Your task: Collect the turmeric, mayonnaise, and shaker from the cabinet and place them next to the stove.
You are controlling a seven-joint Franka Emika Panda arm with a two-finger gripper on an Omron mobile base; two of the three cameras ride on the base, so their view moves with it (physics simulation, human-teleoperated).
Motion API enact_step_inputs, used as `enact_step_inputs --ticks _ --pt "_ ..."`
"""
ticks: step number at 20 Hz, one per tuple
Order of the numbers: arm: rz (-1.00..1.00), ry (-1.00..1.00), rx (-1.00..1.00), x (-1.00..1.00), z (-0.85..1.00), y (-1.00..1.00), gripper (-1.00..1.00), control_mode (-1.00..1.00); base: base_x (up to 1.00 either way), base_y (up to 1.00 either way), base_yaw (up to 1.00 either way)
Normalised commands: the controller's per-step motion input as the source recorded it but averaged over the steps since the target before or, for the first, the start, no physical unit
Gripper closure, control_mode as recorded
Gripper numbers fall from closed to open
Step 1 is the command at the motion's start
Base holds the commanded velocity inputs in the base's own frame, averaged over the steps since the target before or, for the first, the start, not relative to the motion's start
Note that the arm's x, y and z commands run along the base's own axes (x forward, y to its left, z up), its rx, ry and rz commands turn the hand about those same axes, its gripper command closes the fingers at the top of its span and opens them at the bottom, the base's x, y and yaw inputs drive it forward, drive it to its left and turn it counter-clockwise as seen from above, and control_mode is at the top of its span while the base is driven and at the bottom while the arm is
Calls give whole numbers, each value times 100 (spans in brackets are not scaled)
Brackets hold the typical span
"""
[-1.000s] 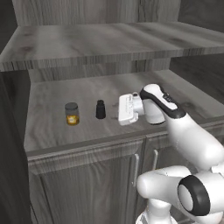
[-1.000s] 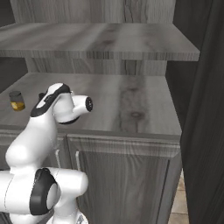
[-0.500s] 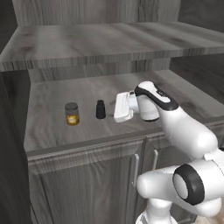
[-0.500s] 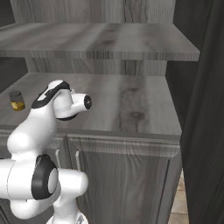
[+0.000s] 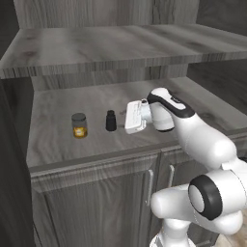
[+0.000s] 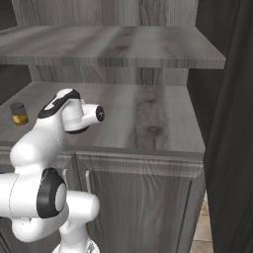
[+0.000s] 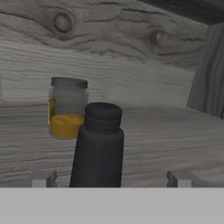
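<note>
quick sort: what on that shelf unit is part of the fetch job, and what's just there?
Job:
- shaker, upright on the lower shelf, right in front of the open claw
- turmeric, upright beyond the shaker

Just there:
- cabinet itself, doors closed
- upper shelf
- dark panel at the right side

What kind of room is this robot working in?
Probably a kitchen storage corner: a grey wood-grain cabinet with open shelves above handled doors, holding a small jar of yellow turmeric and a black shaker.
</note>
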Motion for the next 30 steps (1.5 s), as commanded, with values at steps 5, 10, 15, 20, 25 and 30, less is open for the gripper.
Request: enact_step_inputs --ticks 5,10,15,20,25,30 --pt "0 0 0 0 0 10 -100 -100 0 0 0" --pt "0 0 0 0 0 10 -100 -100 0 0 0" --pt "0 0 0 0 0 11 -100 -100 0 0 0" --pt "0 0 0 0 -2 15 -100 -100 0 0 0" --pt "0 0 0 2 -2 14 -100 -100 0 0 0" --pt "0 0 0 10 0 8 -100 -100 0 0 0"
